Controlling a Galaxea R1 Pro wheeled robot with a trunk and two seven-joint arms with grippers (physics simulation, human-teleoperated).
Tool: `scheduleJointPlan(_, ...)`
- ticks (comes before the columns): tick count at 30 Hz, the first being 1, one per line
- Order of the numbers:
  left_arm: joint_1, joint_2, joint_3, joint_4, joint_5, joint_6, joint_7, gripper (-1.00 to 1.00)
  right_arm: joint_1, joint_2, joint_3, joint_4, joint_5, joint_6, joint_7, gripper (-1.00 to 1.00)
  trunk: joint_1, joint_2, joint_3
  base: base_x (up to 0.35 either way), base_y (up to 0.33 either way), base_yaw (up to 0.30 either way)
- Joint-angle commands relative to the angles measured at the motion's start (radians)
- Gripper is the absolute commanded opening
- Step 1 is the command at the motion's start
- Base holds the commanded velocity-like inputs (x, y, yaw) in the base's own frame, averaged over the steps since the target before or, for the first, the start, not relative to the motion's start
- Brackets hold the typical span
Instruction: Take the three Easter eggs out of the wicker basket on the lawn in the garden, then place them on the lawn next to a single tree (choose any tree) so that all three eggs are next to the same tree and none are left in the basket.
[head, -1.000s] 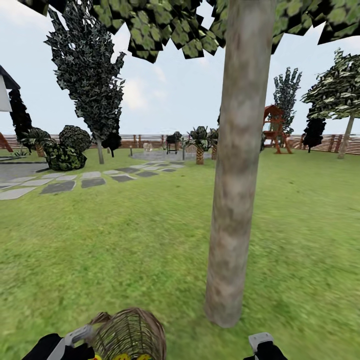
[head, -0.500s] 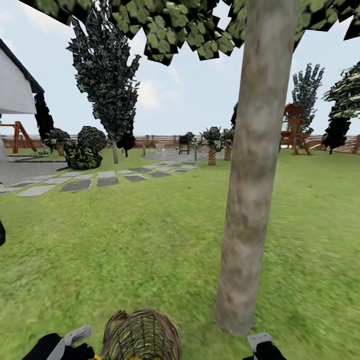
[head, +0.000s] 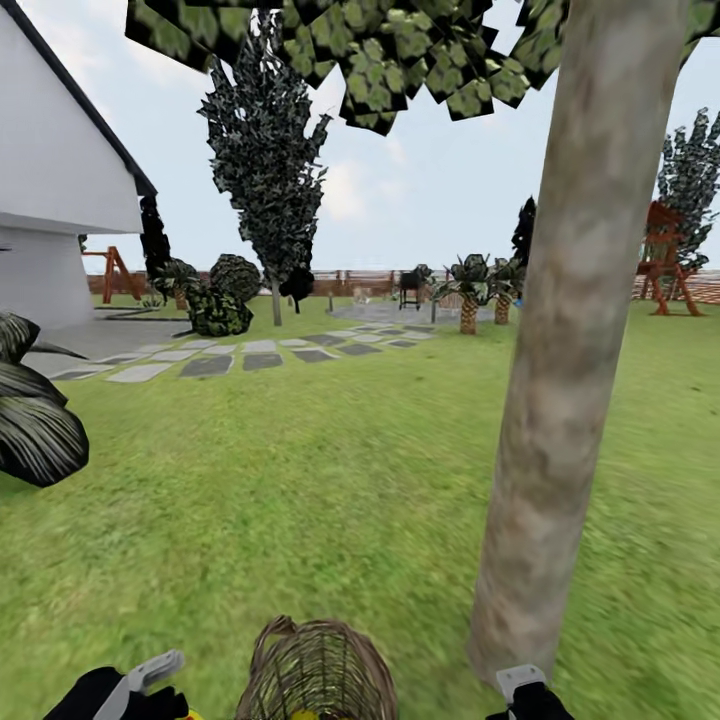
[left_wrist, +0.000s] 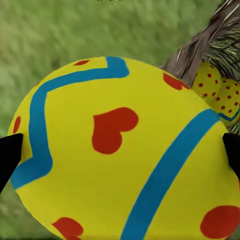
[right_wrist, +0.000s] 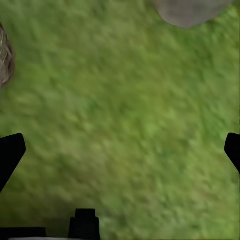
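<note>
My left gripper (left_wrist: 120, 155) is shut on a yellow Easter egg (left_wrist: 115, 150) with blue zigzag bands and red hearts, which fills most of the left wrist view. Behind it is the wicker basket (left_wrist: 212, 42), with two more spotted eggs (left_wrist: 220, 90) at its mouth. In the head view the basket (head: 315, 670) stands on the lawn (head: 300, 480) at the bottom centre, between my left gripper (head: 150, 675) and my right gripper (head: 520, 685). The tree (head: 560, 380) rises just right of the basket. My right gripper (right_wrist: 120, 150) hangs open over bare grass, near the trunk's base (right_wrist: 190, 10).
A white house (head: 60, 200) and a dark spiky plant (head: 30, 420) are on the left. Grey paving slabs (head: 230, 360) run across the middle distance, with a dark conifer (head: 265, 170), shrubs, small palms and a wooden fence beyond. Open grass lies ahead.
The whole view has swung left, so the camera turned: the tree and basket sit further right in the picture, and the house and spiky plant have come in. Both arms hold their pose.
</note>
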Motion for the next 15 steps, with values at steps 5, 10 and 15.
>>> scheduleJointPlan(5, -0.001, 0.002, 0.007, -0.002, -0.001, 0.006, -0.004, -1.0, 0.0, -0.004, 0.003, -0.006, 0.003, 0.007, -0.001, 1.0, -0.019, 0.035, 0.015, 0.0, 0.0, 0.289)
scheduleJointPlan(10, -0.001, 0.002, 0.007, -0.001, -0.001, -0.011, -0.004, -1.0, 0.0, -0.01, 0.001, -0.012, 0.003, 0.007, -0.001, 1.0, -0.038, 0.07, 0.03, 0.0, 0.0, 0.289)
scheduleJointPlan(15, -0.001, 0.011, 0.01, -0.001, 0.0, -0.014, -0.007, -1.0, 0.0, -0.027, -0.002, -0.014, 0.002, 0.01, 0.011, 1.0, -0.058, 0.105, 0.046, 0.0, 0.0, 0.273)
